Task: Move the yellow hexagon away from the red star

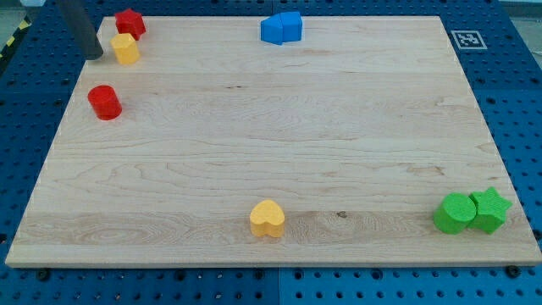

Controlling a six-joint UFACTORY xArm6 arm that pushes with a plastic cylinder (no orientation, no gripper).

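The yellow hexagon (pixel 125 48) sits at the view's top left of the wooden board, touching the red star (pixel 130 23) just above it. My tip (pixel 96 56) is at the end of the dark rod that comes down from the view's top left. It stands just left of the yellow hexagon, a small gap apart.
A red cylinder (pixel 105 102) lies below the hexagon near the left edge. A blue block (pixel 281 27) sits at the top middle. A yellow heart (pixel 268 219) lies at the bottom middle. A green cylinder (pixel 455 213) and green star (pixel 490 209) touch at the bottom right.
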